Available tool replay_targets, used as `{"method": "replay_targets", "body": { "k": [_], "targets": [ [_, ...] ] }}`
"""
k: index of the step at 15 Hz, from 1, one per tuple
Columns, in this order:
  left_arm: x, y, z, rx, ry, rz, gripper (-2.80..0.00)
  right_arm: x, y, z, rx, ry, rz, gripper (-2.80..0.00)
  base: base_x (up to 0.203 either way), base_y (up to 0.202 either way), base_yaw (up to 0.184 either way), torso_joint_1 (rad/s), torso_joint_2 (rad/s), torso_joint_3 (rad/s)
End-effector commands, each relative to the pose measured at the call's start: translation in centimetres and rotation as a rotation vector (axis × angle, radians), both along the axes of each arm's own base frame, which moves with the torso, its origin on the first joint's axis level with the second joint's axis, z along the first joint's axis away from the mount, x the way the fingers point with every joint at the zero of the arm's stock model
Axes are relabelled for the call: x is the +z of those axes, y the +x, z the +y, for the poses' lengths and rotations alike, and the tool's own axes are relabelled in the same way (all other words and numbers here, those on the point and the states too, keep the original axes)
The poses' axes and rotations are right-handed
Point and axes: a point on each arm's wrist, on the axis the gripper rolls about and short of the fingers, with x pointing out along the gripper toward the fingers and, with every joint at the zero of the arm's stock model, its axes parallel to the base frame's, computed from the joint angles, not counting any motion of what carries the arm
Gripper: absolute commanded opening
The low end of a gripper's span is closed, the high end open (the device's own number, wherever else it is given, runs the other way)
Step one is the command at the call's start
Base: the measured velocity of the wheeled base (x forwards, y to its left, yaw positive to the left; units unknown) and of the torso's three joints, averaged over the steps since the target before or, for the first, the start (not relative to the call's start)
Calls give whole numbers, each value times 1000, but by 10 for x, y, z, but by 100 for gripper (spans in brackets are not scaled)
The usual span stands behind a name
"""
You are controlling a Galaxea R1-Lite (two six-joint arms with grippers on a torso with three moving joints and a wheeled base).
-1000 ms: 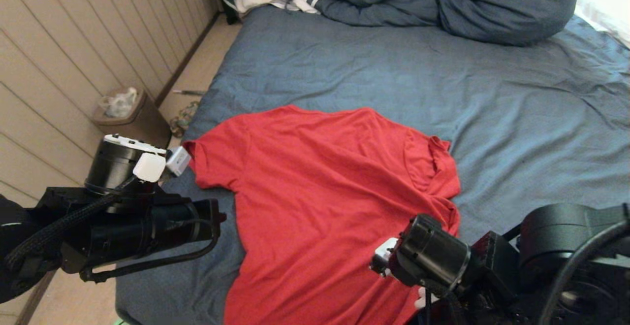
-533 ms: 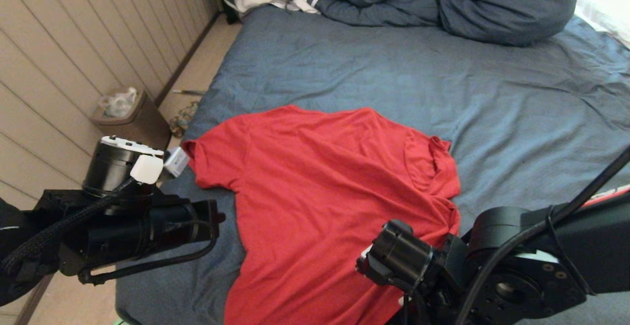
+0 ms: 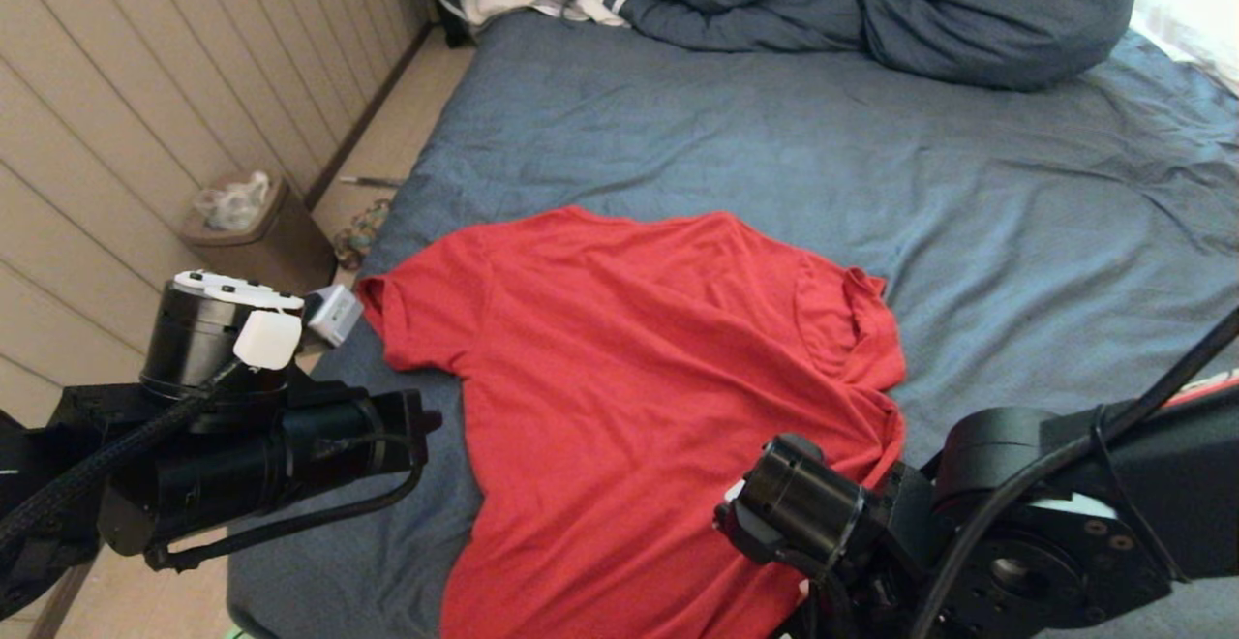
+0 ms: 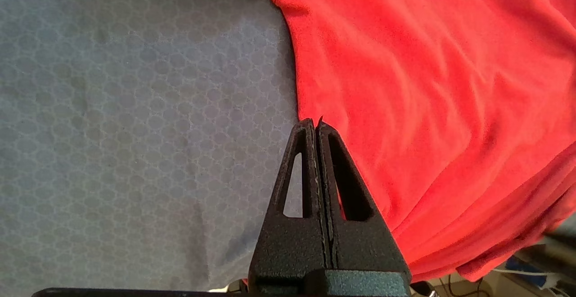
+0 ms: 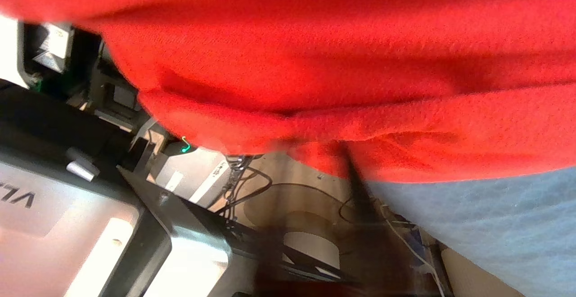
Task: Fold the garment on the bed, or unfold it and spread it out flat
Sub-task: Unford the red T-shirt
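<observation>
1. The garment [image 3: 639, 397], a red T-shirt with its plain side showing, is laid on the bed [image 3: 1016, 223] toward the near left part of the sheet. One sleeve is spread toward the bed's left edge, and the other is bunched at the shirt's right side.
2. The shirt's lower hem is cut off by the bottom of the head view and partly covered by the right arm, so its full outline cannot be traced.
3. The left gripper [image 4: 314, 123] is seen in the left wrist view with its fingers pressed together and nothing between them. Their tips are placed right at the shirt's side edge; contact with the cloth cannot be made out.
4. In the head view the left gripper's fingers are concealed behind the arm's own wrist, which is held over the bed's near left corner.
5. The right gripper [image 5: 355, 175] is shown only as a dark blur at the shirt's hem, at the near edge of the bed. Its fingers are closed, but whether any cloth is pinched cannot be told.
6. A bunched dark-blue duvet [image 3: 871, 0] is piled at the far end of the bed, and a bin [image 3: 256, 232] is seen on the floor beside the wall.
</observation>
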Motion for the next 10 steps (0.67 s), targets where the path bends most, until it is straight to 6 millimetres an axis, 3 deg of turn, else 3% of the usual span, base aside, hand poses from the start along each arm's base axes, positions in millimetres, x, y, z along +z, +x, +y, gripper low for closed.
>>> {"method": "replay_targets", "body": {
  "k": [1,6,10],
  "targets": [
    [0,0,0,2,-3,0,-280,4,-4,-5,0,4,-5,-280,0,0,0,0,0,0],
    [0,0,0,-1,-4,0,-280,9,-10,-3,23,23,-20,-280,0,0,0,0,0,0],
    [1,0,0,2,-8,-4,-280,18,-21,16,101,64,-48,-280,0,0,0,0,0,0]
  ]
}}
